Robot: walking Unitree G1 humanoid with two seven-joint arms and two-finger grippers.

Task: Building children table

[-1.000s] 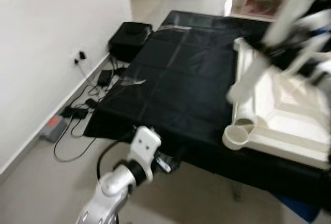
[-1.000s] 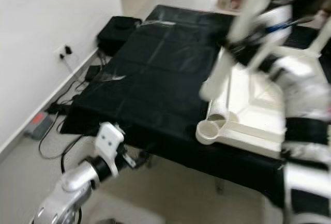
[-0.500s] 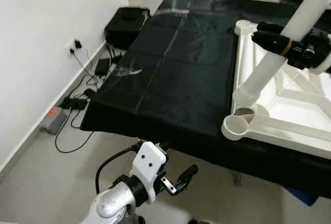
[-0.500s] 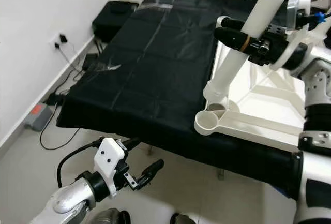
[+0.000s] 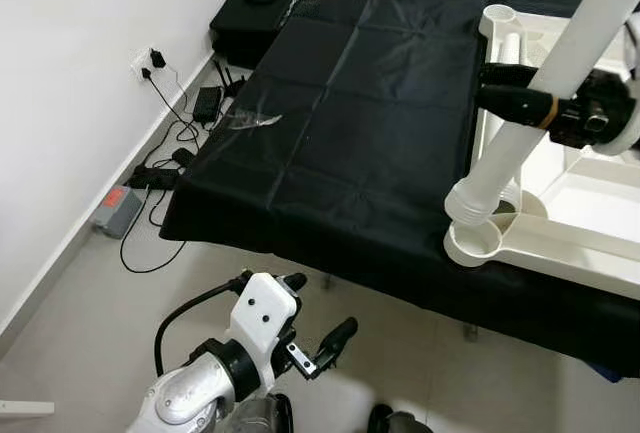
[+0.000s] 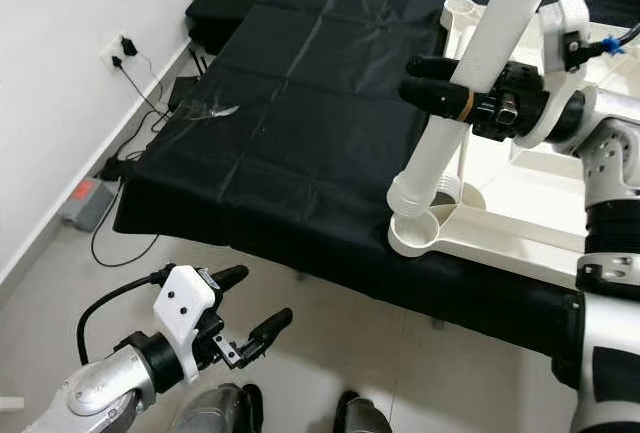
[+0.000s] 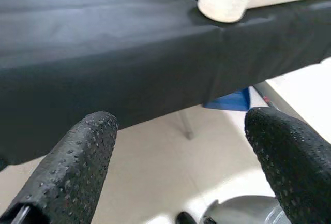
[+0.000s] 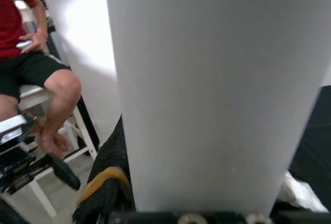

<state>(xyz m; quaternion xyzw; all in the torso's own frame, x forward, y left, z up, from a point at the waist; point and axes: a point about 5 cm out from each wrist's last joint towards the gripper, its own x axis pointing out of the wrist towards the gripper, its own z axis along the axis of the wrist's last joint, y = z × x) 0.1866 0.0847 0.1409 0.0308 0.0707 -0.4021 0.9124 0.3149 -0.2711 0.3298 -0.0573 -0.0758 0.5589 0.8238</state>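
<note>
A white children's table (image 5: 590,243) lies upside down on the black-covered worktable (image 5: 350,123). My right gripper (image 6: 410,81) is shut on a long white tube leg (image 6: 500,28), held tilted. The leg's ribbed lower end (image 6: 415,195) sits right at the round corner socket (image 6: 412,236); whether it is inside I cannot tell. The right wrist view has the leg (image 8: 217,79) close up. My left gripper (image 6: 255,303) hangs low in front of the worktable's edge, open and holding nothing. Its fingers (image 7: 77,167) frame the cloth edge and the socket (image 7: 222,4).
A white wall runs along the left, with a black bag (image 5: 255,8), cables and a power strip (image 5: 125,208) on the floor beside it. A blue object (image 7: 227,100) lies under the worktable. A person in a red shirt (image 8: 31,63) sits on a white chair.
The camera has tipped down and closer. The leg's lower end has come down from beside and above the corner socket to its rim. The left arm still hangs low, fingers open.
</note>
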